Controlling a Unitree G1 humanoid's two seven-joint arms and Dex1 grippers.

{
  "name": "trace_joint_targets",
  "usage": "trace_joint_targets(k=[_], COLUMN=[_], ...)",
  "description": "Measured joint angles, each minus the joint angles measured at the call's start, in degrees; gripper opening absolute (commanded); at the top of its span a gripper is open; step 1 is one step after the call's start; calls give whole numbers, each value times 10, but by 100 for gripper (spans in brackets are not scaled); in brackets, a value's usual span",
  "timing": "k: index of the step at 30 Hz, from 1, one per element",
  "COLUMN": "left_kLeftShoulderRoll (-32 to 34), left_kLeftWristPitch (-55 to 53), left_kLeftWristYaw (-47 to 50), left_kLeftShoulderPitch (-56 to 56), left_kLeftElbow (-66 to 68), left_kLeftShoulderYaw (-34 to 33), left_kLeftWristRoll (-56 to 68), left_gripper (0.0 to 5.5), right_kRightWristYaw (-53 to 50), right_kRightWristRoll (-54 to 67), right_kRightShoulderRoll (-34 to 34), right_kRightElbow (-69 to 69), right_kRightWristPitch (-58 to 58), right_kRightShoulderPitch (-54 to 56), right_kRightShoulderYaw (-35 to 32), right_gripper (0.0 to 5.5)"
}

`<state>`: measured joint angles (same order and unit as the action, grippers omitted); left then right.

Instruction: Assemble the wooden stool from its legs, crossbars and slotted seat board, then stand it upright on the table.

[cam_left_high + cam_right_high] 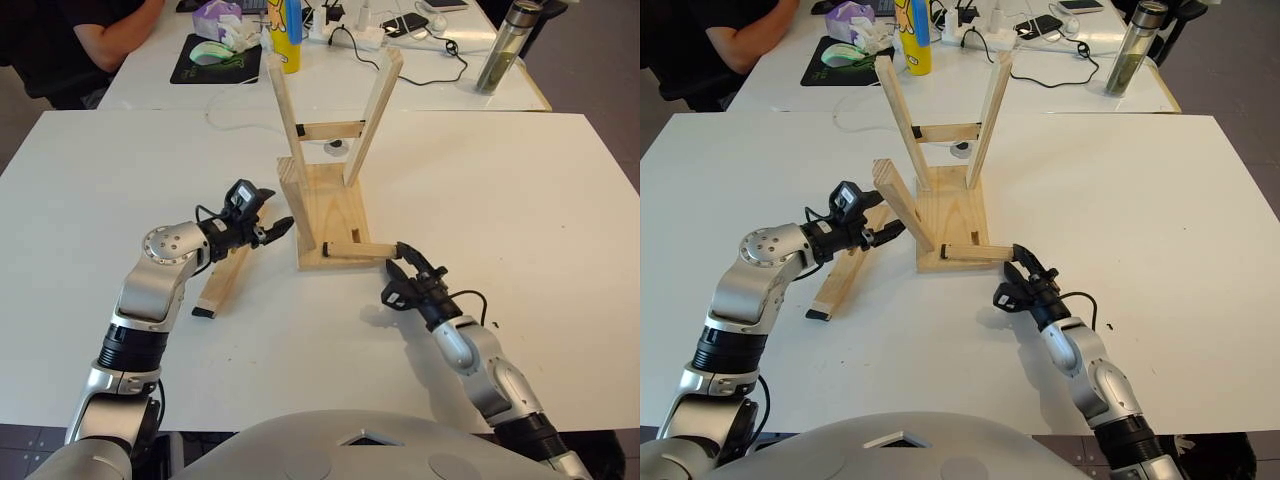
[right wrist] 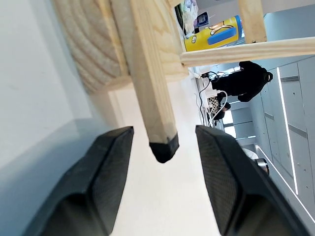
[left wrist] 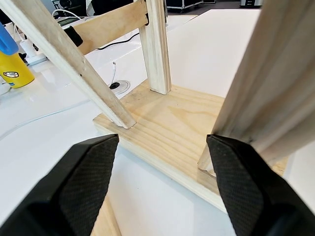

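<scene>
Your right gripper (image 1: 396, 272) is open. Its two fingers sit on either side of the black-capped end of a short wooden bar (image 1: 355, 250) with clear space on both sides, so it is holding nothing.

The bar lies flat along the near edge of the seat board (image 1: 338, 200), touching it. I cannot tell whether the bar is a leg or a crossbar. Its long axis runs across your view from left to right. The capped end points to the robot's right, straight into the open fingers, and the rest of the bar extends away from the gripper towards the left. The right arm is much nearer to it than the left.

The seat board lies flat on the white table (image 1: 520, 200). Two legs (image 1: 283, 110) rise from its far side, joined by a crossbar (image 1: 330, 130). A third leg (image 1: 898, 203) leans at the near left corner of the board.

Your left gripper (image 1: 275, 215) hangs just beside that leaning leg. Its fingers are spread wide and it is also holding nothing. Below it, a loose leg (image 1: 222, 285) lies on the table.

In my judgement, the coming move depends on closing the right fingers across the bar's narrow width at its capped end.
</scene>
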<state>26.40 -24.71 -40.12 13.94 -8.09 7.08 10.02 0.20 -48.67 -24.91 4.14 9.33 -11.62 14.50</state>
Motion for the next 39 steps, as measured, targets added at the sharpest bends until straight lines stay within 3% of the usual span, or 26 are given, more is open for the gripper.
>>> trace_joint_targets(k=[3,13,20,22,27,34,39], left_kLeftShoulderRoll=[0,0,0,0,-2,-21,-41], left_kLeftWristPitch=[1,1,1,1,0,0,-6], left_kLeftWristYaw=[0,0,2,4,25,64,93], left_kLeftShoulderPitch=[0,0,-1,-2,-25,-61,-75], left_kLeftElbow=[2,2,2,2,-22,-44,-71], left_kLeftShoulderYaw=[0,0,0,-1,-11,-16,-14], left_kLeftWristRoll=[0,0,0,0,0,0,0], left_gripper=[335,335,335,335,335,335,335], right_kRightWristYaw=[0,-2,28,78,322,648,854], right_kRightWristRoll=[1,3,18,47,236,414,457], right_kRightShoulderRoll=[0,1,-9,-20,-86,-153,-160], right_kRightElbow=[0,-2,14,35,88,-10,-145], right_kRightWristPitch=[-1,-3,-13,-19,-82,-228,-335], right_kRightShoulderPitch=[5,16,19,23,101,388,584], right_kRightShoulderYaw=[4,17,17,15,-19,-21,47], right_gripper=[202,44,43,43,43,43,43])
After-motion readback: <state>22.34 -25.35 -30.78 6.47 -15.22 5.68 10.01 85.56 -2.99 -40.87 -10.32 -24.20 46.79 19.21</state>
